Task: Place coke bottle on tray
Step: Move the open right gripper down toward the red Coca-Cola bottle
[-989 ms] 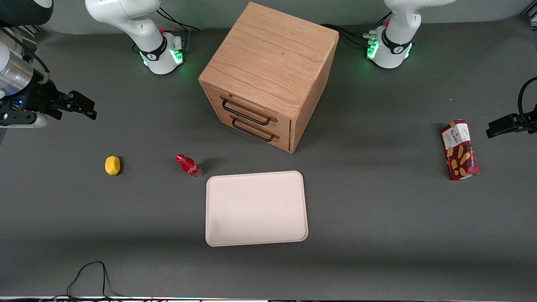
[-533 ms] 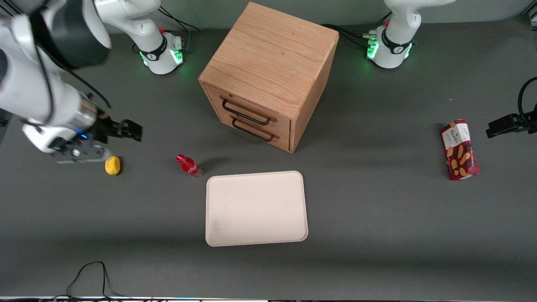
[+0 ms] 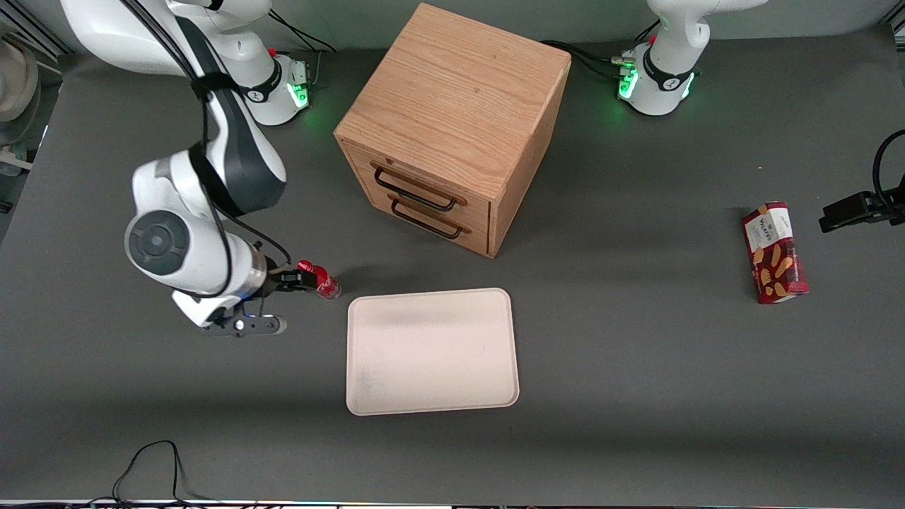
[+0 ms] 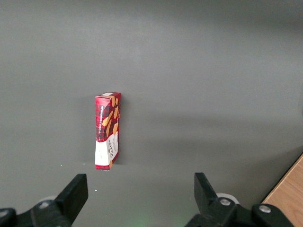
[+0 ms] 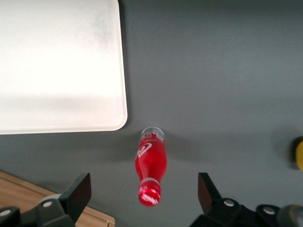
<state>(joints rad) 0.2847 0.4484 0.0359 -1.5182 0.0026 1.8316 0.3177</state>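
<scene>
I see the coke bottle [image 5: 151, 165], white script on its red label, lying on its side on the table just beside the tray's [image 3: 431, 350] corner nearest the wooden two-drawer cabinet [image 3: 452, 131]. My gripper [image 5: 144, 196] hovers above the bottle, fingers spread wide, touching nothing. A red "Walkers" snack box [image 3: 774, 252] lies toward the parked arm's end.

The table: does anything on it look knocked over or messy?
Nothing spilled or damaged. The coke bottle seems to lie on its side on the table beside the tray, with the open gripper above it. The red snack box lies flat toward the parked arm's end.
</scene>
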